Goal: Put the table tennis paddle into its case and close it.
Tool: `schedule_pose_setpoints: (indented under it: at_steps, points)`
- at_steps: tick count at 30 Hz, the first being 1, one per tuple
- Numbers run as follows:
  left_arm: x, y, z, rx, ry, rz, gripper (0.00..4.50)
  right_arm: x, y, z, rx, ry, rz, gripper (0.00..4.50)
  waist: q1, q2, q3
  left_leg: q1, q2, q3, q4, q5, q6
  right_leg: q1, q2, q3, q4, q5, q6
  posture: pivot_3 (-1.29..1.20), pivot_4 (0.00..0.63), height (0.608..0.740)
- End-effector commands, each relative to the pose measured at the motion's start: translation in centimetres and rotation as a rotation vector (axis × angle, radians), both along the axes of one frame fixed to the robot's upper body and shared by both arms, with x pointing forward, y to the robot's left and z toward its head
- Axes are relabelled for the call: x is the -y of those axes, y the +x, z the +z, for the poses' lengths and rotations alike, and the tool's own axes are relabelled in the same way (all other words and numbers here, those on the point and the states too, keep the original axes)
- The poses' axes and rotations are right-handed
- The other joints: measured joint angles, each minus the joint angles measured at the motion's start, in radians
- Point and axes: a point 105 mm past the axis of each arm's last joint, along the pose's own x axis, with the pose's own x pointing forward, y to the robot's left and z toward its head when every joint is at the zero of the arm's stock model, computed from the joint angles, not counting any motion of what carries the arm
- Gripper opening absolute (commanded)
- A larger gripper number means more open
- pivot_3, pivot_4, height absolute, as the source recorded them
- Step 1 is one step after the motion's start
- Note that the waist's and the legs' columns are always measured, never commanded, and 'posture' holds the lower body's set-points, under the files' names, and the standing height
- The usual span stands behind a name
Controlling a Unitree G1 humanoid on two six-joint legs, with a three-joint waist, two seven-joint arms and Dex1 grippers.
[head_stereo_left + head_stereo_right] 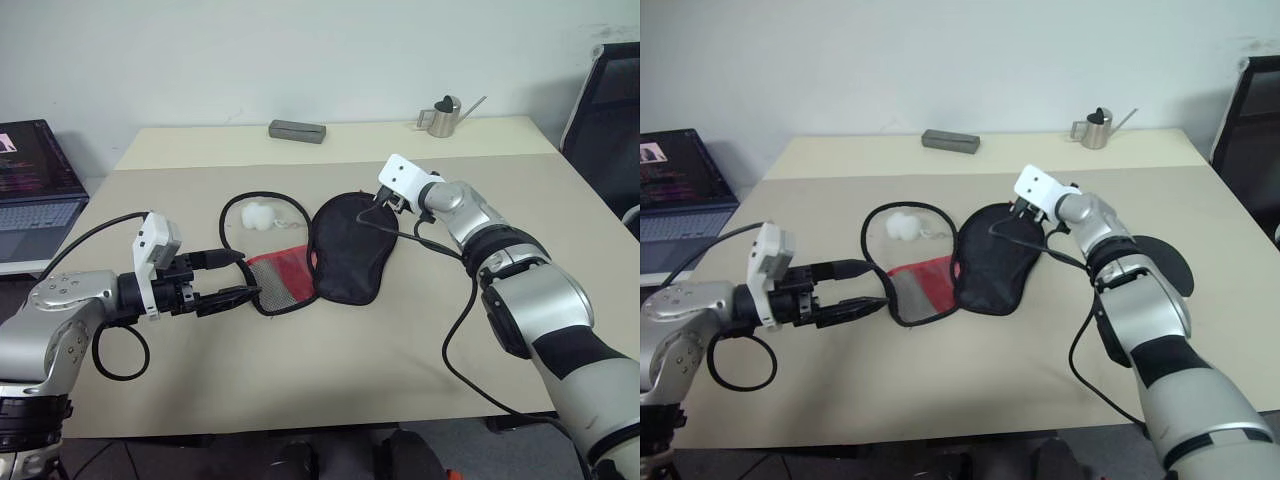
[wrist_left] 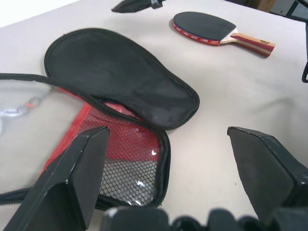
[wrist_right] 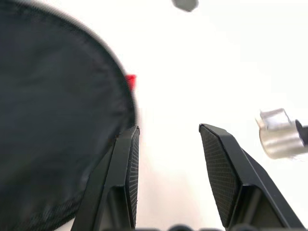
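A beige table [image 1: 330, 380] is seen from above, set against a plain pale wall. The case [image 1: 345, 250] lies unzipped at the middle of the table: its black half is spread flat to the right, and its red panel with black mesh pocket [image 1: 280, 280] is folded out to the left. A white pom-pom [image 1: 258, 216] rests just beyond the red panel, inside the loop of the zip edge.

The table tennis paddle [image 2: 216, 32] lies flat on the table, well apart from the case on its right, black face up.

The left gripper [image 1: 225, 280] is held level at the near left edge of the case, its fingers spread wide and empty. The right gripper [image 1: 385, 205] is poised at the far right edge of the black half, its fingers partly apart with nothing between them.

Along the far side, a grey rectangular block [image 1: 297, 131] and a small metal watering can [image 1: 442, 116] are placed. A laptop [image 1: 35, 185] sits to the left of the table, and a black chair [image 1: 605, 100] stands at the far right.
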Motion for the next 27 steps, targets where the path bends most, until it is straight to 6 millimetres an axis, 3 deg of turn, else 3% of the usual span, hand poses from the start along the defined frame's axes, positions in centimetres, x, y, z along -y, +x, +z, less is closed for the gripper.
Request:
schedule_pose_setpoints:
  at_steps: [1, 7, 11, 16, 22, 27]
  points:
    - [0.2, 0.0, 0.6, 0.036, 0.002, -0.008, 4.29, 0.3, 0.0, 2.5, -0.010, 0.182, 0.013, 2.05, 0.000, 0.000, 0.000, 0.000, 0.000, 0.000, 0.000, 0.000, 0.000, 0.000, 0.000, 0.000, 0.000, 0.000, 0.000, 0.00, 0.150, 0.740]
    - [0.3, -0.2, 0.5, 0.030, -0.003, -0.033, 4.29, 1.3, -2.0, -2.7, -0.291, 0.417, 0.048, 2.05, -0.001, -0.001, -0.001, 0.000, 0.000, 0.000, 0.000, 0.000, 0.000, 0.001, 0.000, -0.001, 0.000, 0.000, 0.000, 0.00, 0.150, 0.740]
    - [0.2, 0.1, 0.6, 0.034, 0.001, -0.040, 4.29, 1.7, -4.3, -3.5, -0.326, 0.499, 0.015, 2.05, 0.003, -0.001, 0.000, -0.001, 0.000, 0.000, 0.001, 0.000, 0.000, 0.000, -0.001, -0.001, 0.000, 0.000, 0.000, 0.00, 0.150, 0.740]
    - [0.2, 0.4, 0.7, 0.038, 0.003, -0.042, 4.29, 2.2, -6.5, -4.1, -0.364, 0.588, -0.072, 3.59, 0.001, -0.001, 0.000, 0.000, 0.000, 0.000, 0.001, 0.000, 0.001, 0.000, 0.000, 0.000, 0.001, 0.000, 0.000, 0.00, 0.150, 0.740]
    - [0.2, 0.6, 0.7, 0.038, 0.006, -0.048, 4.29, 0.9, -9.4, -5.3, -0.543, 0.758, -0.105, 3.59, 0.004, -0.001, -0.001, 0.000, 0.000, -0.001, 0.001, -0.001, 0.001, 0.000, 0.000, -0.001, 0.001, 0.000, 0.000, 0.00, 0.150, 0.740]
    - [0.2, 0.6, 0.7, 0.037, 0.009, -0.052, 4.29, 0.1, -10.3, -6.1, -0.590, 0.786, -0.122, 3.59, 0.005, -0.001, -0.001, 0.000, 0.000, -0.001, 0.001, -0.001, 0.002, 0.000, 0.000, 0.000, 0.001, 0.000, 0.000, 0.00, 0.150, 0.740]
